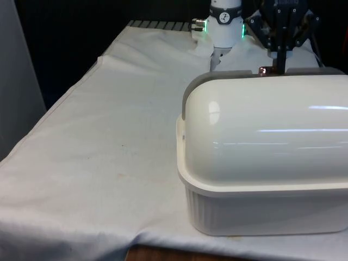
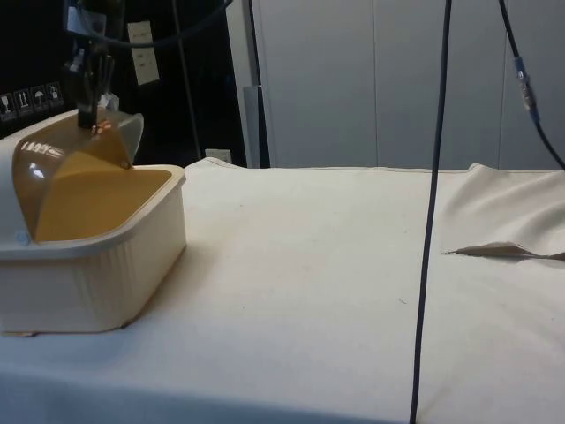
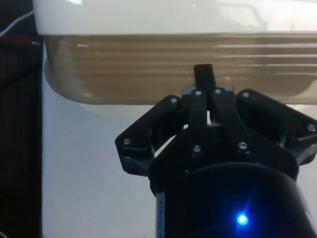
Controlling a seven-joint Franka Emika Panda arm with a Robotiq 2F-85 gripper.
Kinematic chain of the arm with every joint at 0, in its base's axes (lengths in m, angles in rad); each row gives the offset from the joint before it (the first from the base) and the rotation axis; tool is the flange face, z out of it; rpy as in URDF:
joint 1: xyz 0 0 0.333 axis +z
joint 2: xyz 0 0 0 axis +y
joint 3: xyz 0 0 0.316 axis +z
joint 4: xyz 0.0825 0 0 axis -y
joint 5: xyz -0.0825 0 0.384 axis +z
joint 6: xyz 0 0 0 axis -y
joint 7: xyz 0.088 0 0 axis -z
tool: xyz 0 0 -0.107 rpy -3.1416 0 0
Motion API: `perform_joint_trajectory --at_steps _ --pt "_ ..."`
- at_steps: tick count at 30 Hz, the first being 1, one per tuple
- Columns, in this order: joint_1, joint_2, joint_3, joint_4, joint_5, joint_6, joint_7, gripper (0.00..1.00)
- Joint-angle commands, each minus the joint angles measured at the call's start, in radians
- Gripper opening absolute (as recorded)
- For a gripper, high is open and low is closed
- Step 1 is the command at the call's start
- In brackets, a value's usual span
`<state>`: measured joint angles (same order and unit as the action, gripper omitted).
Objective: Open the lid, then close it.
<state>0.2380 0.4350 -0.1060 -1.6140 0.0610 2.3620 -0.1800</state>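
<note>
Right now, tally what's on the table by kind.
Bread box, cream, with roll-top lid: 1
White cloth: 1
End effector at the lid's top edge: 1
Total: 3

A white cloth (image 1: 98,152) covers the table; a black cable (image 2: 430,221) hangs before pale cabinets (image 2: 371,79)

One bread box (image 1: 261,179), one rounded lid (image 1: 272,125), one hand (image 1: 281,68), one white cloth (image 1: 98,163)
</note>
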Motion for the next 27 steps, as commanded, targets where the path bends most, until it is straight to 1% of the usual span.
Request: perform_joint_trajectory --at_steps 1,8,9,10,11,17,18,19,20,27 --pt "0.005 -0.008 -0.004 -0.010 -0.009 -0.012 0.008 0.00" --pt "0.006 -0.015 -0.003 -0.009 -0.014 -0.079 0.006 0.00" --pt "0.002 -0.007 0.000 0.000 -0.006 -0.068 0.000 0.00" --pt "0.006 -0.015 -0.002 -0.008 -0.014 -0.089 0.006 0.00" --pt "0.007 -0.017 -0.001 -0.007 -0.013 -0.108 0.005 0.00" --pt "0.006 -0.018 0.003 -0.001 -0.010 -0.169 0.004 0.00" --pt "0.007 -0.016 0.005 -0.004 -0.009 -0.169 0.004 0.00" --pt "0.004 -0.016 0.005 0.000 -0.006 -0.166 0.000 0.00" --pt "0.007 -0.014 0.006 -0.008 -0.009 -0.168 0.003 0.00" --pt "0.007 -0.002 0.014 -0.040 -0.005 -0.161 0.005 0.00"
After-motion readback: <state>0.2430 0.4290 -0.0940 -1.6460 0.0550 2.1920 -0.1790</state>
